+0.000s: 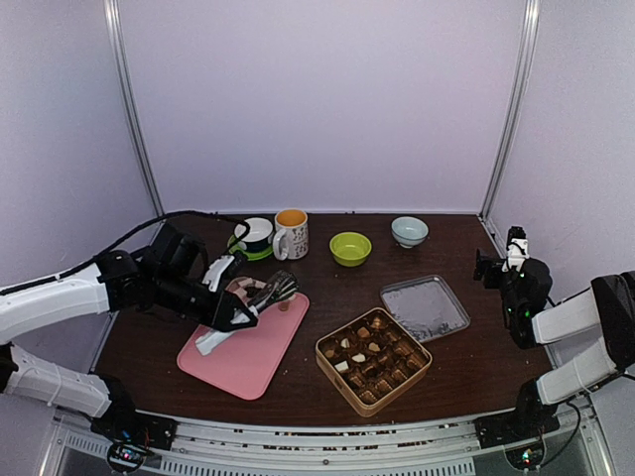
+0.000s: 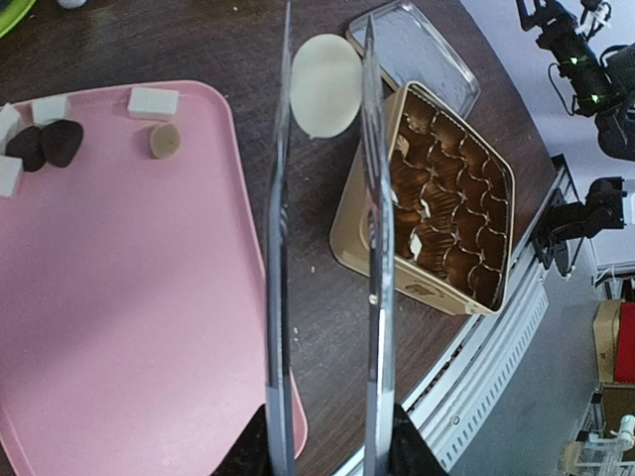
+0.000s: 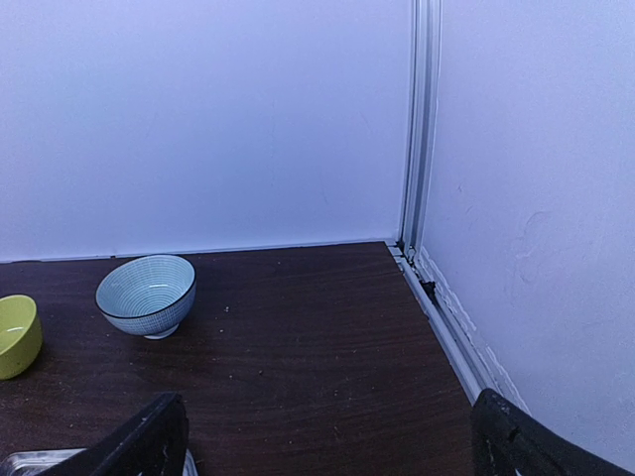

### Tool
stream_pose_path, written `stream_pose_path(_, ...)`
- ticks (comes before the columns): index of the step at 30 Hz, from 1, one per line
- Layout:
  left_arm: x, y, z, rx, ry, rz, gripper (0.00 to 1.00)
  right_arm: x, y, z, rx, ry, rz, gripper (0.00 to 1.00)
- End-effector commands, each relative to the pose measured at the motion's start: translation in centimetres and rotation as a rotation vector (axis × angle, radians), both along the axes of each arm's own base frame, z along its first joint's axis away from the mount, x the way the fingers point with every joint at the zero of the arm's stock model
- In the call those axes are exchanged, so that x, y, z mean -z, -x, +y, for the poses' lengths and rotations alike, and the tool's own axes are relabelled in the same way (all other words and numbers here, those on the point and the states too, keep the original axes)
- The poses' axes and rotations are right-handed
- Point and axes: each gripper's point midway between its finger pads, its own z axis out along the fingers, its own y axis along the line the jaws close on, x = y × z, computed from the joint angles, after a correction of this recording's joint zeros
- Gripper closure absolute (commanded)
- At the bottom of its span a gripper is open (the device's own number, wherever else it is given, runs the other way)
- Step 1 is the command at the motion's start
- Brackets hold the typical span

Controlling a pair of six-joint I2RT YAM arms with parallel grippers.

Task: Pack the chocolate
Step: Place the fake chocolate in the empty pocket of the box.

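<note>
My left gripper is shut on the metal tongs. The tong tips hold a round cream-white chocolate above the table, between the pink tray and the open gold tin. Several more chocolate pieces lie at the tray's far end: dark, tan and white. The tin holds several brown and white pieces. My right gripper is open and empty, at the right side near the wall.
The tin's silver lid lies right of the tin. At the back stand a cup on a green saucer, a white mug, a green bowl and a blue bowl. A wall rail runs along the right.
</note>
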Motion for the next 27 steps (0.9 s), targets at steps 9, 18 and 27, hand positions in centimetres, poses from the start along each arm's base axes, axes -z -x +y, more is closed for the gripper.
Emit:
stream_pose_path(9, -2.3, 0.0, -8.5, 0.217, 0.051, -0.140, 0.72, -0.8, -0.3, -0.1, 0.000, 0.003, -0.025, 0.00)
stream_pose_path(18, -1.3, -0.7, -14.3, 0.410, 0.030, -0.196, 0.74, -0.9, -0.3, -0.1, 0.000, 0.003, -0.026, 0.00)
stream_pose_path(27, 0.7, 2.4, -18.8, 0.624, -0.004, -0.201, 0.74, -0.8, -0.3, 0.0, 0.000, 0.002, -0.024, 0.00)
